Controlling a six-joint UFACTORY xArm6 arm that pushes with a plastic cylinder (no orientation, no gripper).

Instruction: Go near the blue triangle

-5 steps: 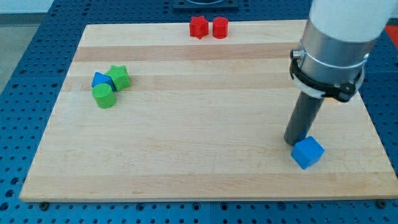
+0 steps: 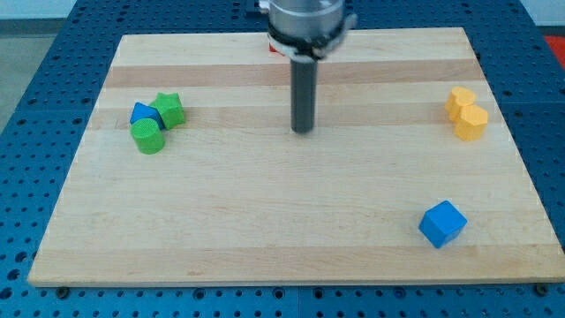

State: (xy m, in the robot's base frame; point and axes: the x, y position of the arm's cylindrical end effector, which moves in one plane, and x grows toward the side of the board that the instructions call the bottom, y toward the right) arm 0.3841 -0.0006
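Note:
The blue triangle (image 2: 141,113) lies at the view's left on the wooden board (image 2: 265,221), wedged between a green star (image 2: 169,109) and a green cylinder (image 2: 147,136), touching both. My tip (image 2: 303,130) rests on the board near the middle, well to the right of the blue triangle, with open wood between them. The rod rises straight up to the arm at the view's top.
A blue cube (image 2: 441,223) sits at the lower right. Two yellow blocks (image 2: 465,114) lie together near the right edge. A red block (image 2: 277,47) is mostly hidden behind the arm at the top edge.
My tip has moved from beside the blue cube at the lower right up and left to the board's middle. The arm now hides the red blocks and uncovers the yellow ones.

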